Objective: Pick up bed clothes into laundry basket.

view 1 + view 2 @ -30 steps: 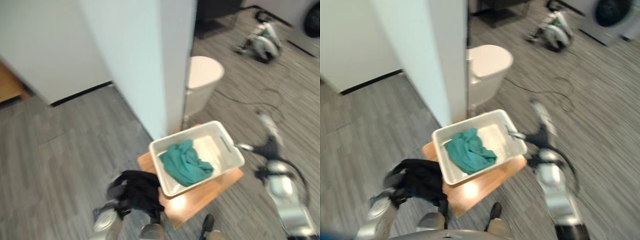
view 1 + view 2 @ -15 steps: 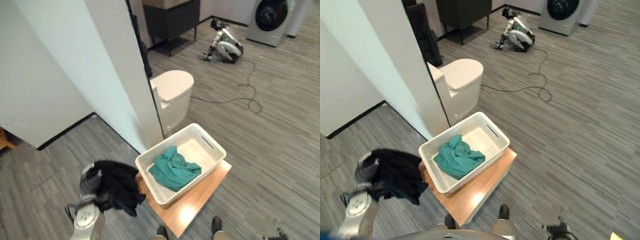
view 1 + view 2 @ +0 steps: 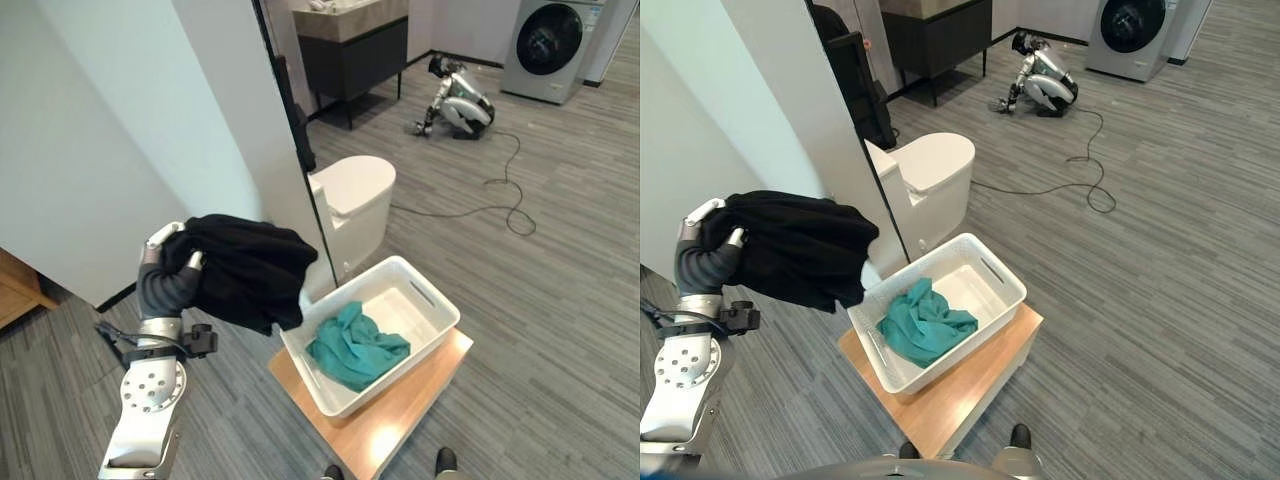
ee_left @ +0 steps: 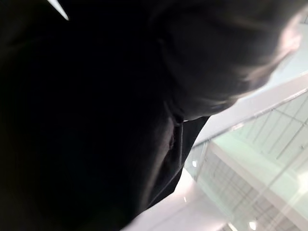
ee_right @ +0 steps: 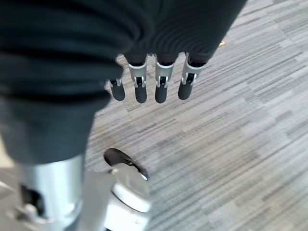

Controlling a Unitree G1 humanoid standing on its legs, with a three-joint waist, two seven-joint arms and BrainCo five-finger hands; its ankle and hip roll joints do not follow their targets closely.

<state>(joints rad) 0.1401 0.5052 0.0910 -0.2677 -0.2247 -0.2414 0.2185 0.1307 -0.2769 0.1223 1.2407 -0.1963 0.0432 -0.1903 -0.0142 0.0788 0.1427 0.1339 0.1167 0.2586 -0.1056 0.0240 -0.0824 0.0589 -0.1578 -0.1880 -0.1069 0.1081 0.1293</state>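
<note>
The left hand (image 3: 170,278) has its fingers (image 3: 733,238) curled round a bunched black garment (image 3: 245,268), held up beside the white laundry basket (image 3: 437,306), out past the basket's left rim. The garment droops basket-ward from the fingers, so a short carry over the rim should do. A teal cloth (image 3: 356,348) lies inside. The right hand (image 5: 153,79) hangs with fingers straight, holding nothing.

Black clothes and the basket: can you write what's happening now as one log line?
left hand: shut on black garment, held up beside basket | white basket: holds teal cloth, on wooden stand | right hand: open, idle
</note>
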